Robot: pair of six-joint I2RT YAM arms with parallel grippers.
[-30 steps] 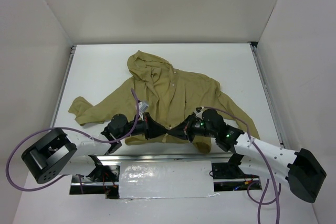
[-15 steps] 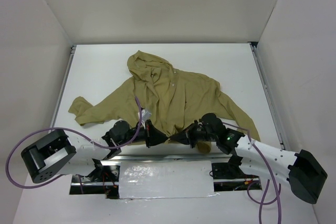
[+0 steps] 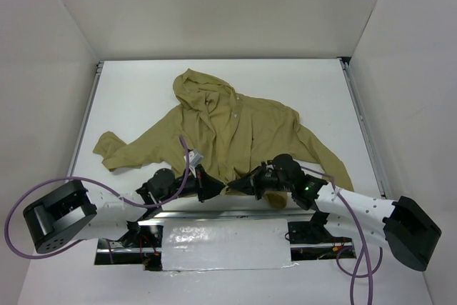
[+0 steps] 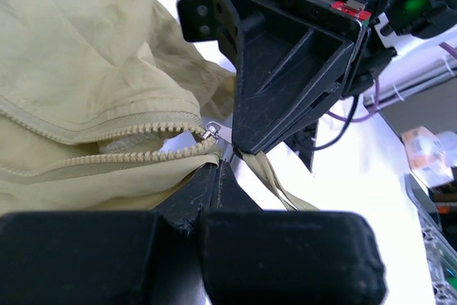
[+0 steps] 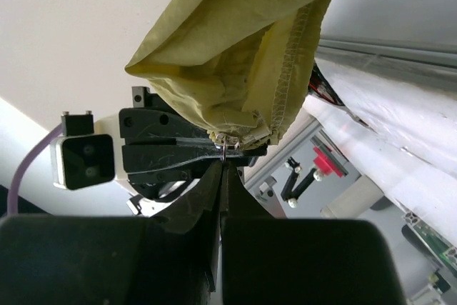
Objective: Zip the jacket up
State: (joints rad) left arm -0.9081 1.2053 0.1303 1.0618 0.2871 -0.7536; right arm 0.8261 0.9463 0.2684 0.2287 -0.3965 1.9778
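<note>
The olive-tan jacket point(image 3: 243, 130) lies spread on the white table with its hood toward the far wall and its front partly open. Both grippers meet at the bottom hem by the near edge. My left gripper point(image 3: 216, 188) is shut on the hem at the foot of the zipper point(image 4: 220, 166), just below the zipper teeth point(image 4: 128, 133) and metal slider point(image 4: 211, 131). My right gripper point(image 3: 235, 186) faces it tip to tip, shut on the small metal zipper pull point(image 5: 226, 146) under the bunched hem point(image 5: 243, 33). The lower zipper is hidden by the arms in the top view.
The left sleeve point(image 3: 118, 149) trails toward the left wall, and the right sleeve point(image 3: 332, 162) runs toward the right rail. A metal rail point(image 3: 214, 213) and a foil-covered plate point(image 3: 221, 246) lie just in front of the grippers. White walls enclose the table on three sides. Purple cables loop off both arms.
Both grippers, still shut, have moved slightly down, drawing the hem with them. The rest of the jacket has not moved.
</note>
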